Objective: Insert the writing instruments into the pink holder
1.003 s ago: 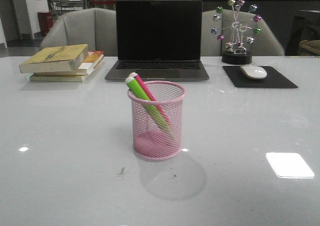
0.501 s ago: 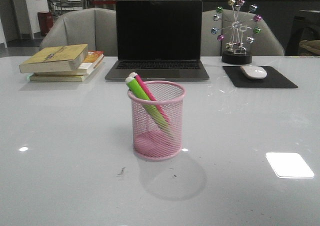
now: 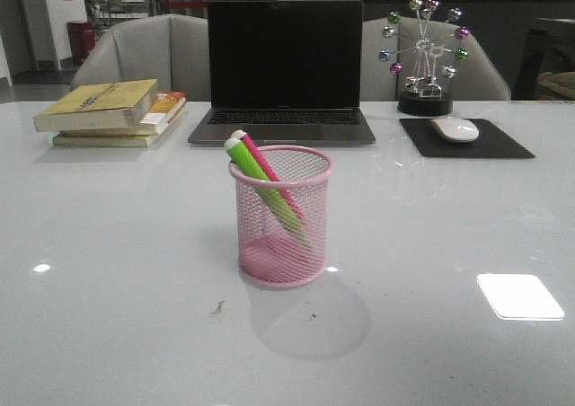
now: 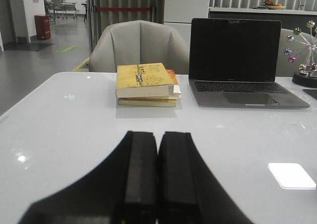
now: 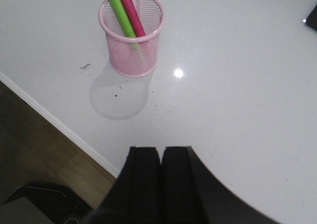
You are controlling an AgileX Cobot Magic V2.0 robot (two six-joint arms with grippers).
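Leaning inside the pink holder (image 3: pixel 280 217) near tabletop (image 3: pixel 108 244) centre: green pen (image 3: pixel 260 183), magenta pen (image 3: pixel 269 177). Looks finished. Left pincer (image 4: pixel 157 177), right pincer (image 5: pixel 160 179) closed, empty.

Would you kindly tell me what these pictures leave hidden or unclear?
- Tips of the lime-green marker and magenta-pink pen: blurred behind the pink wire-mesh cup in the front view.
- Cover text on the yellow book: too small in the left wrist view.
- Black mouse pad: cut off by the right wrist view's edge.
- Left claw and right claw: outside the front view.
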